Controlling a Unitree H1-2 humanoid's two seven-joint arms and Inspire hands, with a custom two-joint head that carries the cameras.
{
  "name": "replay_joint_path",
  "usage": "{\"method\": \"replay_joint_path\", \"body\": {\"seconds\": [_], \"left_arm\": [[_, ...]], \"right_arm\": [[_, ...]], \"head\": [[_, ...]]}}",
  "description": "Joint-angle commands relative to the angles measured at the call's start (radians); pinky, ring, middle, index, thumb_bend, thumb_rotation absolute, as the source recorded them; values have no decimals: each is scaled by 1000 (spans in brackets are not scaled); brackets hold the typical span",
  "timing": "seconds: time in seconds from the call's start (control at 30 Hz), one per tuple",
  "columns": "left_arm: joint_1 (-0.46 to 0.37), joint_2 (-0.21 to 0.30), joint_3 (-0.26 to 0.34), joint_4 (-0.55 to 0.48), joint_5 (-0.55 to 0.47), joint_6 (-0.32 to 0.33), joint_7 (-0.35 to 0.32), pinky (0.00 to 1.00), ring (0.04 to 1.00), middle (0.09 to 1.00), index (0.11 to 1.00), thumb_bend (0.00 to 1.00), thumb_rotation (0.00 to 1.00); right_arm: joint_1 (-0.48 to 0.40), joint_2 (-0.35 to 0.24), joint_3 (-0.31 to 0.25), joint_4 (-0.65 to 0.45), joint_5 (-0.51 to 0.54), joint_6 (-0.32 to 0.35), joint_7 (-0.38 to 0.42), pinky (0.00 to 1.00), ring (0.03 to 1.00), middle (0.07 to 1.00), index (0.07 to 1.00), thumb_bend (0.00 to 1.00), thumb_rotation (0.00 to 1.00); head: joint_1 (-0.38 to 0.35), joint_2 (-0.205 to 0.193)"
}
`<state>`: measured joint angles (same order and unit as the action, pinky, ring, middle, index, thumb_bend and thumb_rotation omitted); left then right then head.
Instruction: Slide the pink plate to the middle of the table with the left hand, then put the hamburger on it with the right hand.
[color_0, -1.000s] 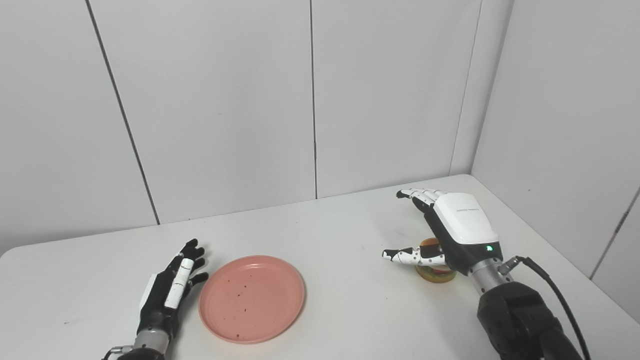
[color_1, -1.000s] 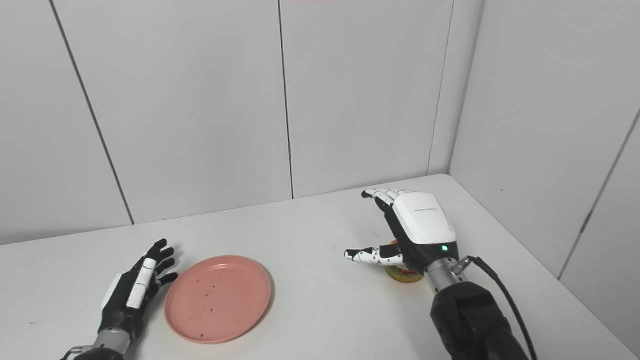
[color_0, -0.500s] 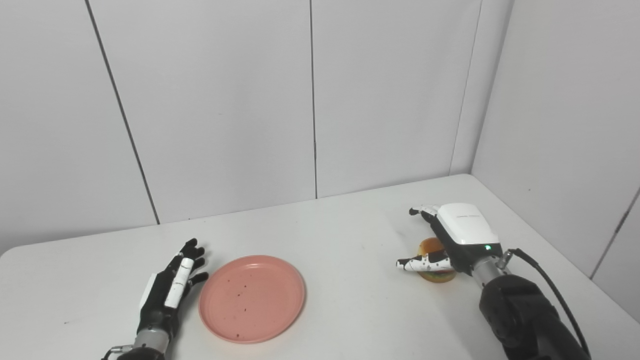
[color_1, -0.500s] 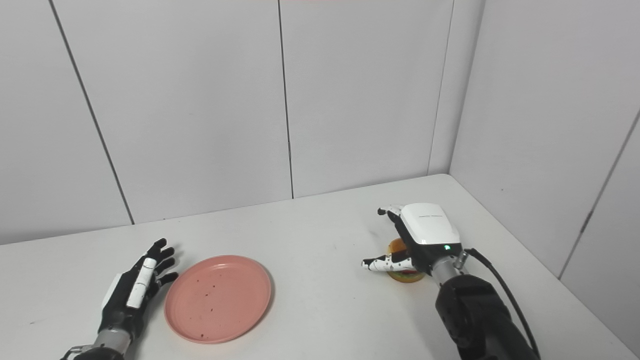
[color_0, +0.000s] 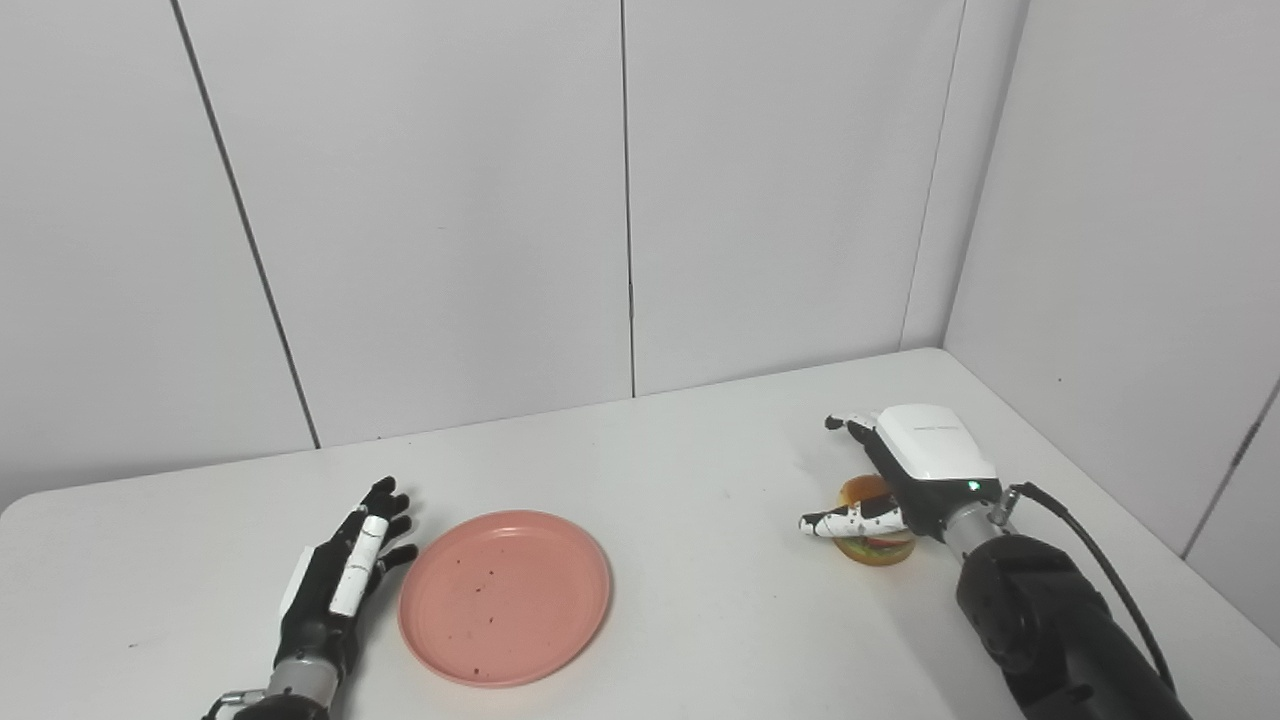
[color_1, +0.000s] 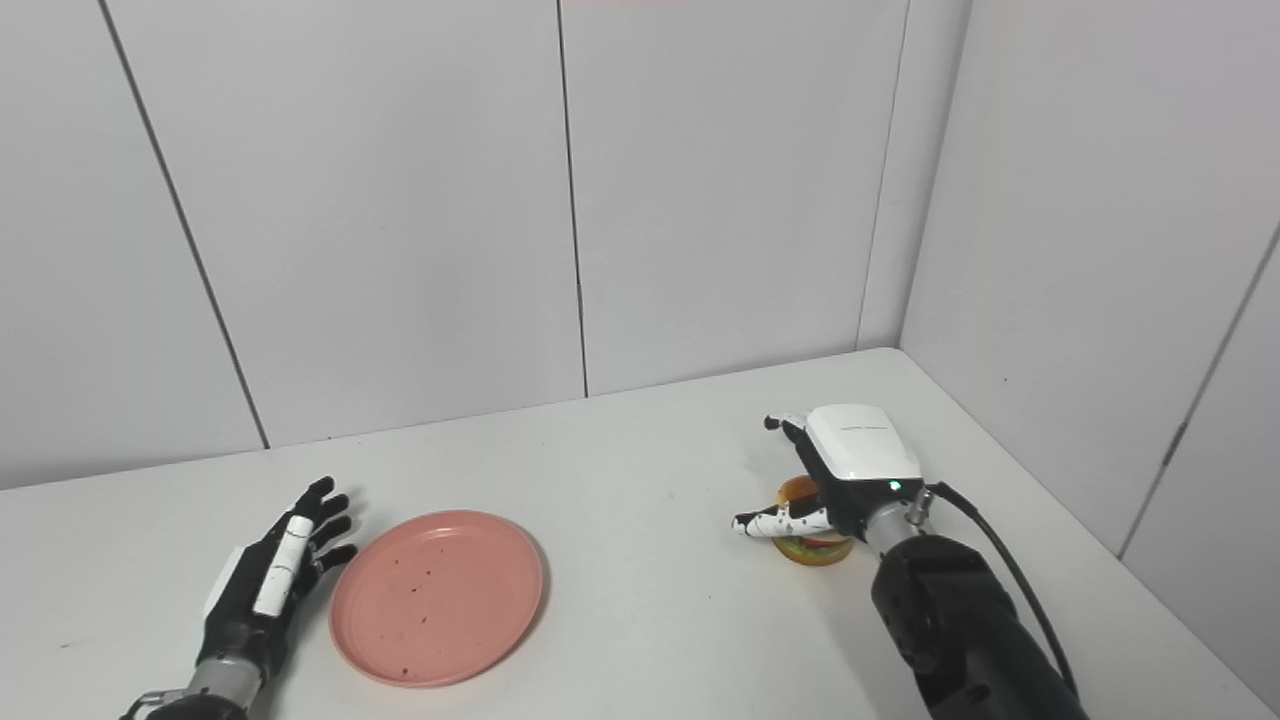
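On the table's right side, our right hand (color_0: 905, 480) has dropped over the hamburger (color_0: 872, 520), fingers apart, not yet closed. Our left hand (color_0: 340, 575) rests open just beside the pink plate (color_0: 504, 596), which sits left of centre.

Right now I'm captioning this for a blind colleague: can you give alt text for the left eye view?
The robot's right hand is lowered over a small hamburger on the right of a white table, fingers spread around it. At left, the left hand rests open beside an empty pink plate.
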<state>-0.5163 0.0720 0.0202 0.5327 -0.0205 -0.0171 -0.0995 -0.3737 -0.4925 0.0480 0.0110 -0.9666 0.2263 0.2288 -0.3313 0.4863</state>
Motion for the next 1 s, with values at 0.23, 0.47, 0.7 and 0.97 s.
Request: {"method": "replay_joint_path", "body": {"seconds": [0.23,0.47,0.7,0.97], "left_arm": [[-16,16,-4,-17,-1,7,-7,917,885,894,874,849,871],[-13,17,-4,-24,-6,13,-17,924,884,899,883,854,869],[-12,18,-6,-28,-5,16,-21,925,884,895,883,866,871],[-11,16,-4,-36,-2,29,-21,926,884,896,884,870,875]], "right_arm": [[-51,-37,4,41,36,-3,-62,812,827,825,794,834,608],[-50,-33,-2,73,100,15,-67,813,828,822,797,825,588],[-45,-38,2,89,128,22,-70,831,851,835,807,818,653],[-44,-39,14,96,132,29,-64,832,864,846,811,859,737]], "head": [[4,6],[6,7],[8,8],[13,10]]}}
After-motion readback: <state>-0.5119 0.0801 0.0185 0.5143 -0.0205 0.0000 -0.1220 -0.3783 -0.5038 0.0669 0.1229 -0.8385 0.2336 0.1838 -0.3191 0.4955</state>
